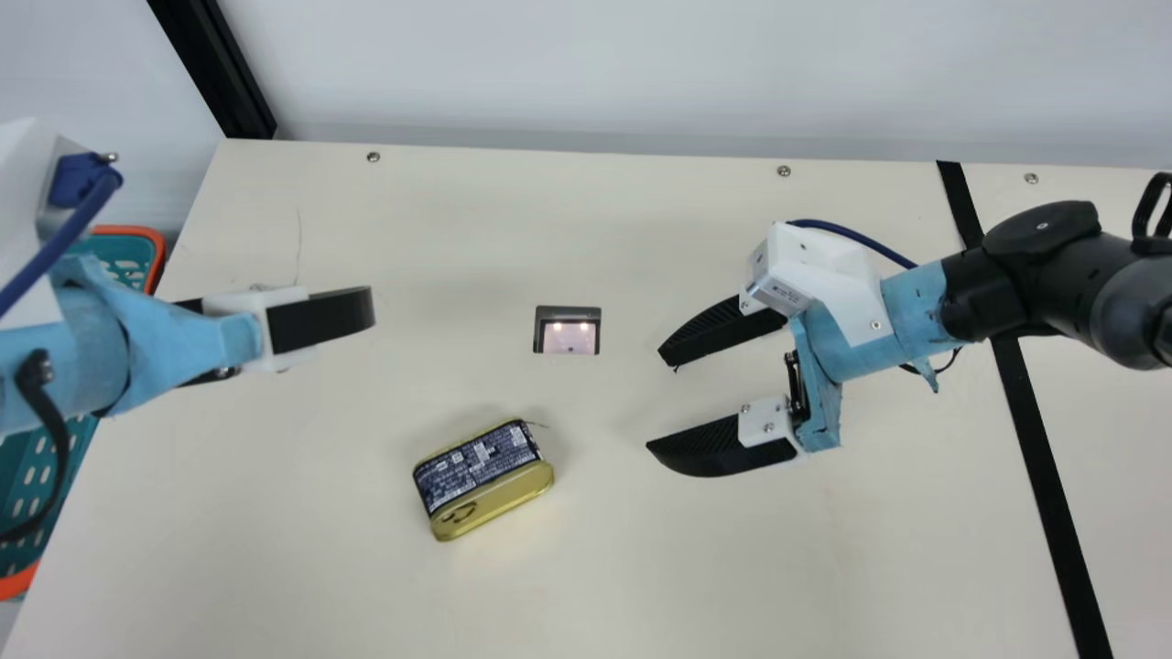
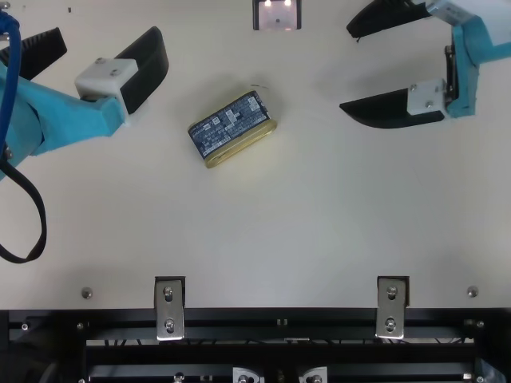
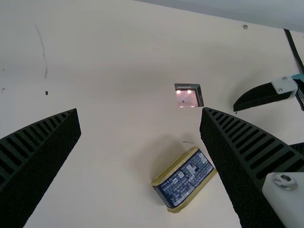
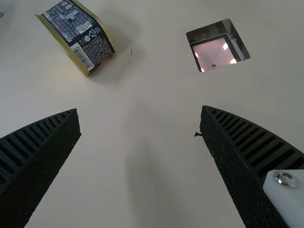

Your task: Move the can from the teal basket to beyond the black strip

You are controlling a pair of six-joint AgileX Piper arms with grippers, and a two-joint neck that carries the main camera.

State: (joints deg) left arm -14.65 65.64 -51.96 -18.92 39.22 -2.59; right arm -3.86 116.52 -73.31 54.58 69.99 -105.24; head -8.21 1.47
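The dark-blue and gold can (image 1: 482,478) rests on its side on the table between both arms. Left of it, my left gripper (image 2: 108,41) hangs open, its fingers apart and holding nothing; the left wrist view shows the same gripper (image 3: 140,112) with the can (image 3: 184,180) partly beside one finger. To the can's right, my right gripper (image 1: 656,399) is open and empty, also seen as the gripper (image 4: 140,111) with the can (image 4: 78,35) beyond its fingers. My left arm partly covers the teal basket (image 1: 26,476). The black strip (image 1: 1044,476) runs under my right arm.
A small dark-framed square (image 1: 568,331) with bright reflections lies on the table behind the can. Screws (image 1: 784,171) dot the far edge. A black metal rail (image 2: 279,325) with silver brackets (image 2: 392,307) borders the near edge.
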